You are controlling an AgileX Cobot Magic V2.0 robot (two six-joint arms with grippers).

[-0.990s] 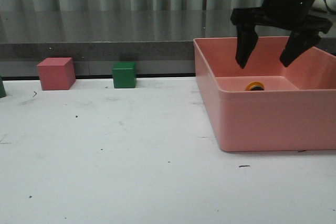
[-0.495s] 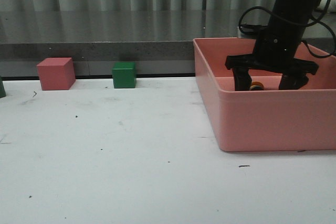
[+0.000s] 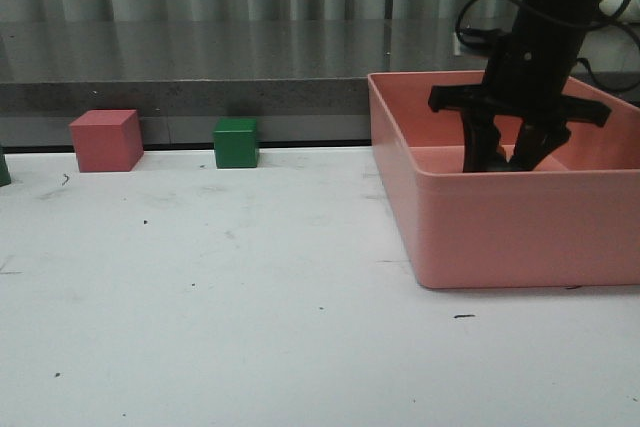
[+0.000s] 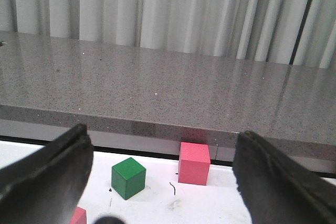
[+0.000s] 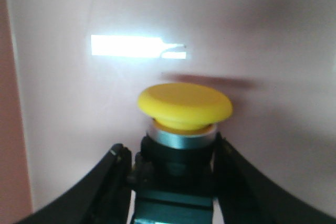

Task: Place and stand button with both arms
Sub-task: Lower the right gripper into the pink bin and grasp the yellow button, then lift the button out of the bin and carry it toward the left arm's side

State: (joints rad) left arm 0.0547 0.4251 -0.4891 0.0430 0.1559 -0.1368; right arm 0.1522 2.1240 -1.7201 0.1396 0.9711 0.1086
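Note:
The button (image 5: 185, 106), with a yellow mushroom cap, a white collar and a black body, lies inside the pink bin (image 3: 520, 222). My right gripper (image 3: 505, 159) reaches down into the bin. In the right wrist view its fingers (image 5: 113, 174) press on both sides of the button's black body, so my right gripper (image 5: 176, 174) is shut on it. In the front view the button is hidden behind the fingers and the bin wall. My left gripper (image 4: 163, 182) is open and empty and hangs above the table; it does not show in the front view.
A pink cube (image 3: 106, 140) and a green cube (image 3: 237, 142) stand at the table's back edge, below a grey ledge (image 3: 200, 87). The left wrist view shows a green cube (image 4: 128, 177), a pink cube (image 4: 194, 162) and another pink piece (image 4: 77, 216).
My right gripper came down from above the bin into it, and its wide-open fingers have closed in on the button.

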